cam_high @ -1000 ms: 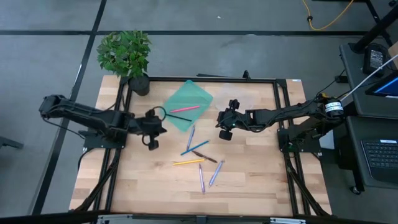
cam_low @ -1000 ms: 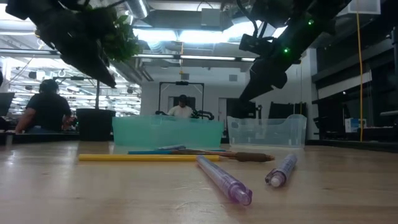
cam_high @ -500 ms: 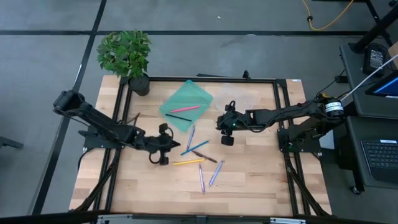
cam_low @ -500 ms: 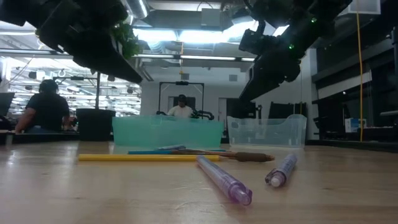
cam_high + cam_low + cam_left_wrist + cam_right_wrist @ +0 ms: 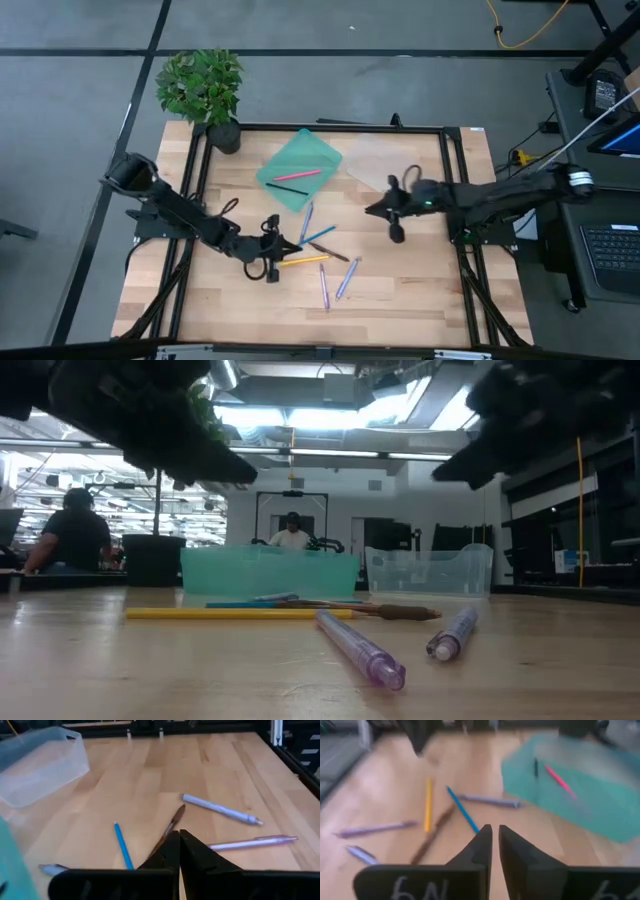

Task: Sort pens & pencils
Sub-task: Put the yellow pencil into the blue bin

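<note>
left gripper (image 5: 272, 262), fingers pressed together and empty, was held just beside the yellow pencil (image 5: 303, 260), nearer than right gripper (image 5: 392, 222), nearly closed.

left gripper (image 5: 179, 851): its base is cut off by the bottom edge of the left wrist view, and its tips cover the near end of the brown pencil (image 5: 171, 827).
right gripper (image 5: 493, 845): blurred in the low view, only a dark shape at 1 o'clock; nothing shows between its nearly closed fingers.
teal tray (image 5: 580, 795): smeared in the right wrist view, cut off at 3 o'clock.
clear bin (image 5: 37, 764): cut off at 10 o'clock in the left wrist view.
blue pen (image 5: 121, 852): its lower end is hidden behind the gripper's body.
people (image 5: 74, 532): too small and far beyond the bench to tell more.
</note>
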`<state>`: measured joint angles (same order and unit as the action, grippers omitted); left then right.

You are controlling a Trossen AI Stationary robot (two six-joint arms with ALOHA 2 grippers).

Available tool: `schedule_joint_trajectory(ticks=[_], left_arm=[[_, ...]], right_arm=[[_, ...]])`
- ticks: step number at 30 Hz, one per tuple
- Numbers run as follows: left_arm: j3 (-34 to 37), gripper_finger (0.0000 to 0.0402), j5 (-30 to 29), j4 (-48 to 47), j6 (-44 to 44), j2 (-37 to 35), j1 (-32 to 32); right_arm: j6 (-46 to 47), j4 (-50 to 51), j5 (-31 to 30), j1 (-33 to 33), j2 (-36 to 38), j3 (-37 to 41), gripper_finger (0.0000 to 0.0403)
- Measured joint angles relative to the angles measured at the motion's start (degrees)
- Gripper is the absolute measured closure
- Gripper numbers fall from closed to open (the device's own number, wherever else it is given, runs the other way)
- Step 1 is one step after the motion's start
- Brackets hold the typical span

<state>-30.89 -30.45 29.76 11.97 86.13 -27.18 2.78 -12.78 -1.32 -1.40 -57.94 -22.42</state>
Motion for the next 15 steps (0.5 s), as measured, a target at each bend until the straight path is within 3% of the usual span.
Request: schedule_joint_trajectory(ticks=[5,10,15], left_arm=[[-0.07,0.0401,3.11,0.98,3.9,2.67,0.9],[-2.43,0.0401,5.7,-1.55,4.45,2.46,1.98],[-8.98,0.0392,6.27,-13.32,5.93,2.46,3.27]], right_arm=[[1.02,-7.65,-0.12,-4.08,9.16,8.39,0.037],[0.55,-7.74,-0.41,-5.83,13.22,9.56,0.037],[0.14,-6.39,-0.5,-5.87,13.44,9.58,0.0371]])
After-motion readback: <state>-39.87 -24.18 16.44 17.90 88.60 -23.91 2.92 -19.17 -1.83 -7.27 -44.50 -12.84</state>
